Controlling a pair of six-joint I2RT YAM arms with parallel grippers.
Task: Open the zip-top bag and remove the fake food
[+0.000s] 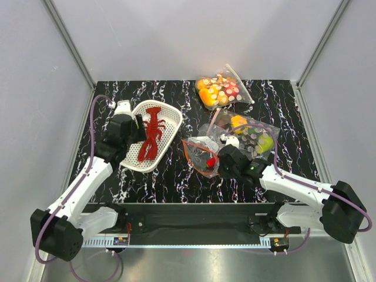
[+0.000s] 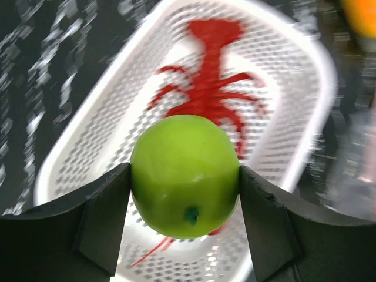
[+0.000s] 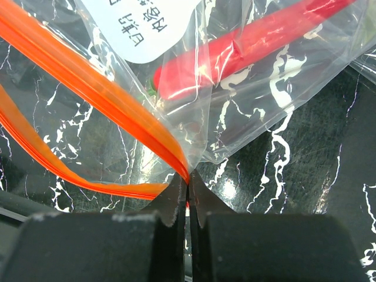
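The clear zip-top bag [image 1: 201,154] with its orange-red zip strip [image 3: 111,100] lies at the table's middle, mouth open. The red chili pepper [image 3: 247,47] is still inside it. My right gripper [image 3: 189,179] is shut on the corner of the bag at the zip strip; it also shows in the top view [image 1: 222,161]. The red lobster [image 1: 151,138] lies in the white basket [image 1: 170,114]. My left gripper [image 2: 185,197] is shut on the green apple [image 2: 185,176] and holds it above the basket, over the lobster [image 2: 205,88].
Two polka-dotted clear bags with fruits lie at the back right [image 1: 222,91] and right of the zip-top bag [image 1: 254,134]. The black marbled table [image 1: 176,176] ends at a metal rail in front. Grey walls stand on three sides.
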